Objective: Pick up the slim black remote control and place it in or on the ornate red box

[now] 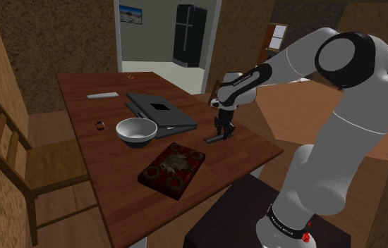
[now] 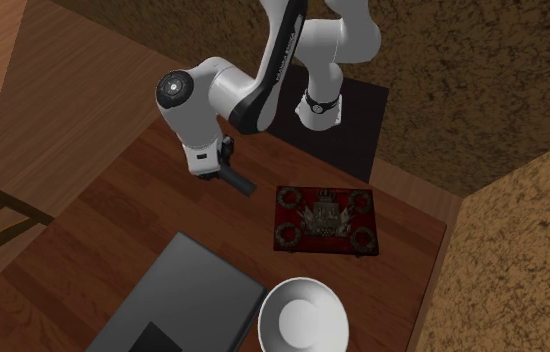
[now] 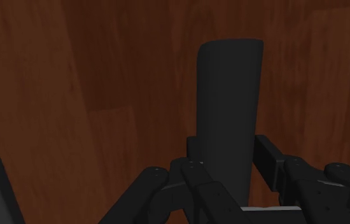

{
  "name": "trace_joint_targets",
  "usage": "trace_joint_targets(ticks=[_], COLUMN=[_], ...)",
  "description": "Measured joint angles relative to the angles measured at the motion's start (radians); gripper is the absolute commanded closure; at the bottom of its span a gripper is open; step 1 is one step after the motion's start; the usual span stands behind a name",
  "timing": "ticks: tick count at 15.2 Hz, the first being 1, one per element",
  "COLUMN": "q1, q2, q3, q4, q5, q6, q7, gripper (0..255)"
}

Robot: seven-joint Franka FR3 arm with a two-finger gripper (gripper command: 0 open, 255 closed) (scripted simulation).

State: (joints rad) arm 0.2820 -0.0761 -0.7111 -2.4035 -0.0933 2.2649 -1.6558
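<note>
The slim black remote point(image 3: 228, 102) sits clasped between my two black fingers, its long body sticking out ahead of them over the wooden table top. In the shoulder view the gripper point(image 1: 221, 134) hangs just above the table with the remote point(image 1: 214, 138) held roughly level at its tips. The second exterior view shows the remote point(image 2: 241, 181) poking out from under the hand. The ornate red box point(image 1: 173, 168) lies flat on the table nearer the front edge, with pale carved decoration on its lid; in the second exterior view, the box point(image 2: 324, 219) lies to the right of the gripper point(image 2: 229, 172).
A white bowl point(image 1: 137, 131) stands beside a closed dark laptop point(image 1: 159, 110) in the table's middle. A small dark object point(image 1: 100, 125) and a flat pale strip point(image 1: 103, 94) lie farther back. A wooden chair point(image 1: 16, 155) stands at the shoulder view's left. My black stand point(image 1: 235, 215) adjoins the table's near corner.
</note>
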Motion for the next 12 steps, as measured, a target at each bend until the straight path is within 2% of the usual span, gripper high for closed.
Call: trace_joint_targets(ticks=[12], q1=[-0.01], q2=[-0.115], q3=[0.028], q4=[0.077], q5=[-0.069], q6=[-0.173], q7=[0.052], gripper=[255])
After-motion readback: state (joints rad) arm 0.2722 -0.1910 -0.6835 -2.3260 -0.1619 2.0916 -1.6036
